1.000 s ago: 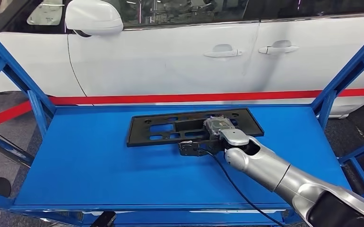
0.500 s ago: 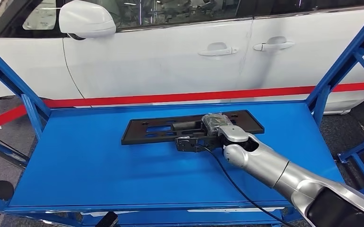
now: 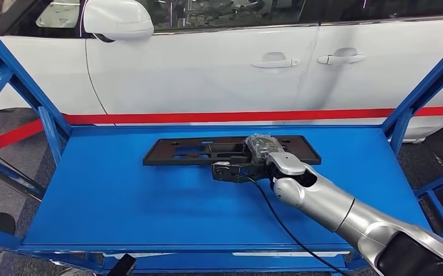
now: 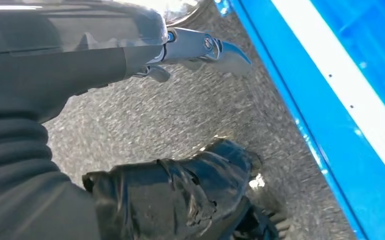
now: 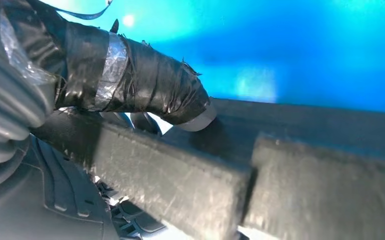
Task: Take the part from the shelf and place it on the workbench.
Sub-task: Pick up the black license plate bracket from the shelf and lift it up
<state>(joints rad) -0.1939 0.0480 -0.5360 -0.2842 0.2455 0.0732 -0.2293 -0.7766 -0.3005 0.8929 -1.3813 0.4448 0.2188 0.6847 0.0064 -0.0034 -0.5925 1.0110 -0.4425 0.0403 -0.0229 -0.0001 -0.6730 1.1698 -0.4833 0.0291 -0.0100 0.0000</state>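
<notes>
The part (image 3: 196, 150) is a flat black plate with several cut-outs, lying lengthwise on the blue shelf deck (image 3: 121, 201). My right hand (image 3: 260, 154) grips it near its right end, from the front edge. In the right wrist view the tape-wrapped thumb (image 5: 145, 90) presses on top of the part's scuffed black bar (image 5: 305, 165), with the dark fingers under it. The plate looks tilted, its near edge a little off the deck. My left hand (image 4: 180, 195) hangs beside the shelf's blue edge (image 4: 330, 115) above the grey floor, with nothing in it.
Blue slanted shelf posts (image 3: 12, 86) (image 3: 420, 92) stand at both ends of the deck. A white car (image 3: 219, 63) with a red tape stretched in front of it is parked close behind the shelf. A black cable (image 3: 288, 227) runs along my right arm.
The plate now shows more edge-on, and its left end sits further left: my right hand has tipped it up off the deck. The head view itself has swayed sideways.
</notes>
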